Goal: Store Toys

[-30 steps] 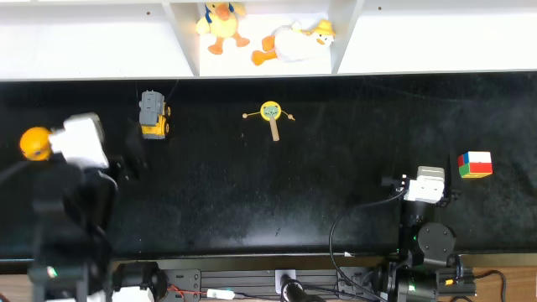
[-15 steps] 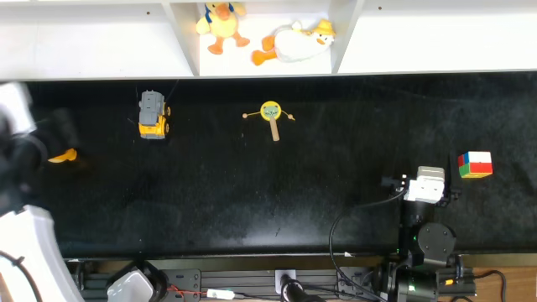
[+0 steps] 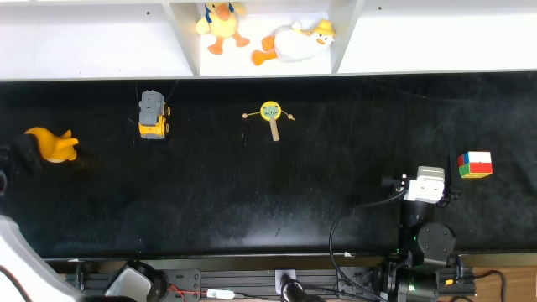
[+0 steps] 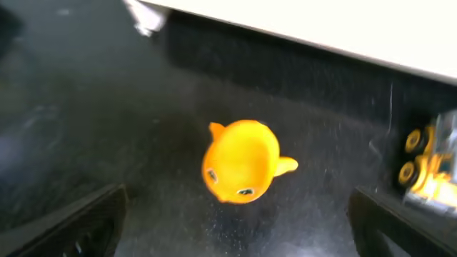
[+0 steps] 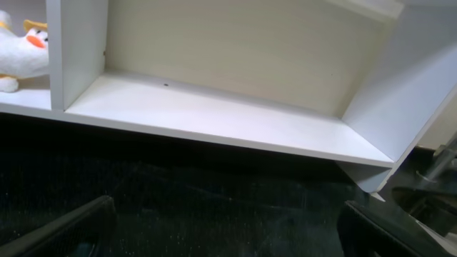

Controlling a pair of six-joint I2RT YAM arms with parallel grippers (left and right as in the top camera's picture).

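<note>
A small orange rubber duck [image 3: 52, 144] lies on the black table at its far left. In the left wrist view the orange rubber duck [image 4: 243, 160] sits beyond my left gripper [image 4: 237, 208], which is open with its fingers [image 4: 78, 225] wide on either side and apart from it. A yellow toy truck [image 3: 153, 114] and a yellow rattle drum [image 3: 271, 116] lie near the shelf. A coloured cube [image 3: 474, 164] rests at the right. My right gripper [image 5: 227, 207] is open and empty, high over the table near its base [image 3: 424, 184].
A white shelf unit [image 3: 101, 50] runs along the back edge. Its middle compartment holds a yellow plush duck [image 3: 221, 21] and a white plush duck [image 3: 294, 42]. The right wrist view faces a bare compartment [image 5: 214, 114]. The truck [image 4: 428, 164] lies beside the orange duck.
My left arm has swung away to the left edge of the top view, uncovering the orange duck on the table. The right arm has not moved.
</note>
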